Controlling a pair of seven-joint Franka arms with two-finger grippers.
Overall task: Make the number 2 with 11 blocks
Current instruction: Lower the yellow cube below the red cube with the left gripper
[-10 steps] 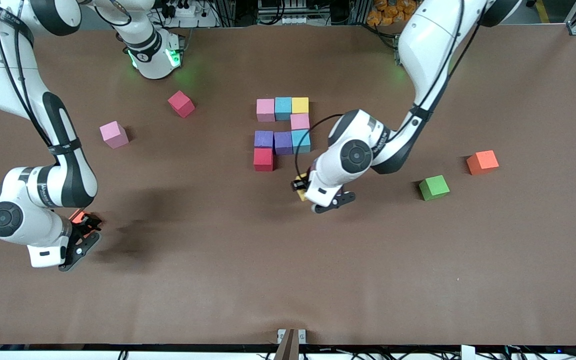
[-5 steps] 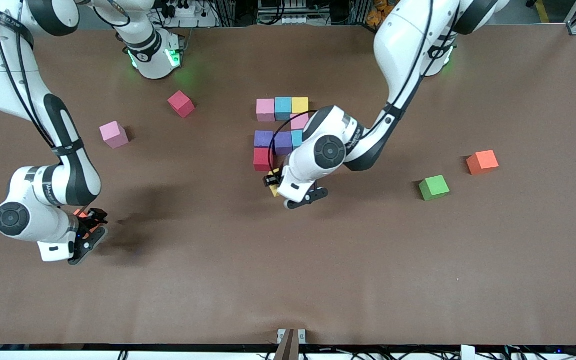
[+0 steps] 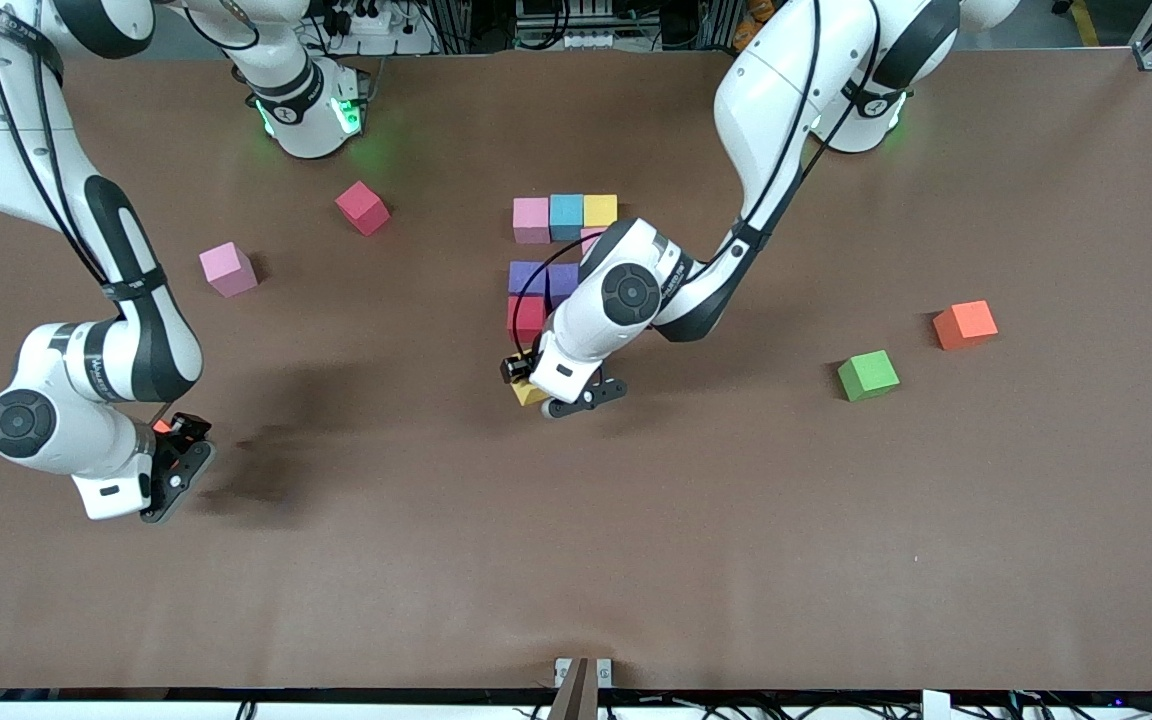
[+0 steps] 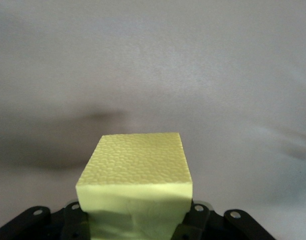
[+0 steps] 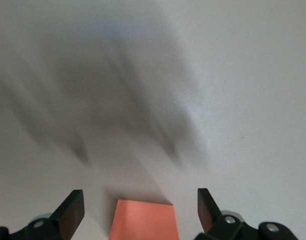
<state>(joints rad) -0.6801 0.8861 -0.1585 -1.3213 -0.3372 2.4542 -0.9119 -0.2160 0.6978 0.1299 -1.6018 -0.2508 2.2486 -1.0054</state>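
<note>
Yellow foam block [image 4: 135,172], clamped in the left end effector [image 3: 536,390] over the counter [image 3: 636,550] just nearer the camera than the unfinished number 2 [image 3: 548,258], needs setting under its red cube [image 3: 524,316] (bottom row), while the right end effector [image 5: 140,210] waits, wide open, above an orange block [image 5: 142,220]

No lettering on the arms or blocks can be read.

The left gripper [image 3: 534,385], clamped on a yellow block [image 3: 528,392], is travelling toward the right arm's end of the table, now just nearer the camera than the red block [image 3: 525,317]. The right gripper [image 3: 179,445] is shifting slightly above an orange block [image 5: 144,220].
</note>
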